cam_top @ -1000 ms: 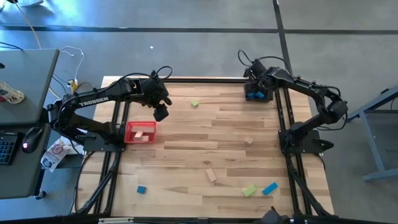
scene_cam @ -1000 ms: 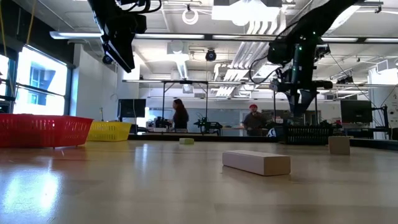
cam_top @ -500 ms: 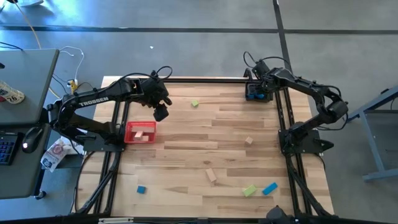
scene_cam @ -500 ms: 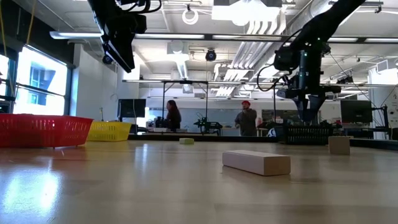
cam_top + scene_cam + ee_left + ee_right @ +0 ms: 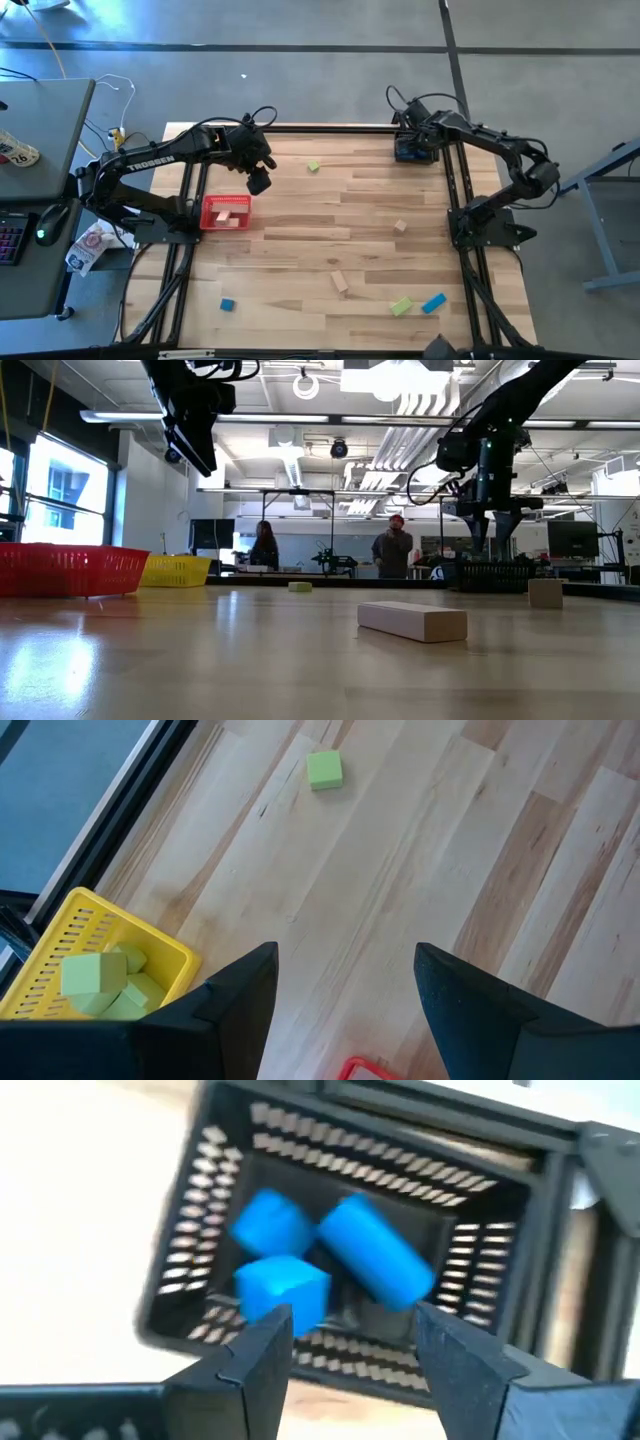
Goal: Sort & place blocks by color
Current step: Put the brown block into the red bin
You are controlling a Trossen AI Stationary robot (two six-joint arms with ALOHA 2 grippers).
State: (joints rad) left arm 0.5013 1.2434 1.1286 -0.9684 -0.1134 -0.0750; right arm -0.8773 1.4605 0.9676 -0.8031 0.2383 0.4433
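The right gripper [image 5: 404, 140] hangs over the black bin [image 5: 412, 152] at the far right corner of the table, jaws spread with nothing between them, and its wrist camera looks straight down on three blue blocks [image 5: 322, 1260] lying in that bin. The left gripper [image 5: 259, 181] hovers above the far left part of the table, just beyond the red bin [image 5: 226, 213], jaws wide apart and empty. In the red bin sit tan blocks [image 5: 228, 215]. The yellow bin [image 5: 97, 960], seen from the left wrist, holds several green blocks [image 5: 103, 985], and a lone green cube [image 5: 324, 769] lies on bare wood not far from it. Out on the table [image 5: 330, 210], a tan cube [image 5: 400, 227] rests right of centre, and a tan bar [image 5: 340, 283] lies nearer the front. At the front right, a green block [image 5: 401, 306] and a blue block [image 5: 433, 303] lie close beside each other; another blue cube [image 5: 227, 304] sits alone at the front left. Two people [image 5: 397, 550] stand in the room behind.
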